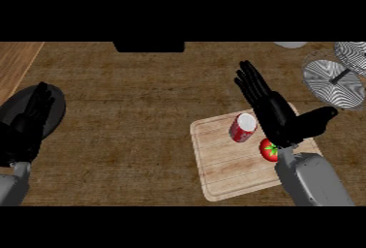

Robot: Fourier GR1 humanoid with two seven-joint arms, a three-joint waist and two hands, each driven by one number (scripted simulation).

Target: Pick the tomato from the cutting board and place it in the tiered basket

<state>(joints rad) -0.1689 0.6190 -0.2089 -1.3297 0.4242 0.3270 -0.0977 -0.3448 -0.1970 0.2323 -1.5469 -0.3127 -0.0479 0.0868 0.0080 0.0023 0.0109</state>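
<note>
Tomato (268,150) was seen lying on the cutting board (221,164), toward the board's right edge, partly covered by the wrist of the right hand (275,114). That hand was held above the board's upper right part, its fingers straight and close together, the thumb thrown out to the right; nothing was held in it. The left hand (28,123) was shown well to the left of the board, open and resting with fingers up over a dark round plate (57,104).

The step in hand was judged to be the reach for the tomato, not yet closed. To be done well, the palm would need to be drawn back toward the board's near right side, since the fingers were extended past the fruit rather than over it. The red can (243,128), standing upright just beside the tomato toward the board's middle, should be left undisturbed, so an approach from the right or from above would be preferred. Fingers and thumb should be curled round the fruit's widest part.

The tomato was round, glossy and red, with a green star-shaped stem; rolling was judged likely if it were nudged. The board was pale wood, rectangular, with rounded corners and a groove along its rim. The counter (129,97) was of darker grained wood. The tiered basket (336,80), beyond the board's upper right corner, was made of round wire-mesh trays.
</note>
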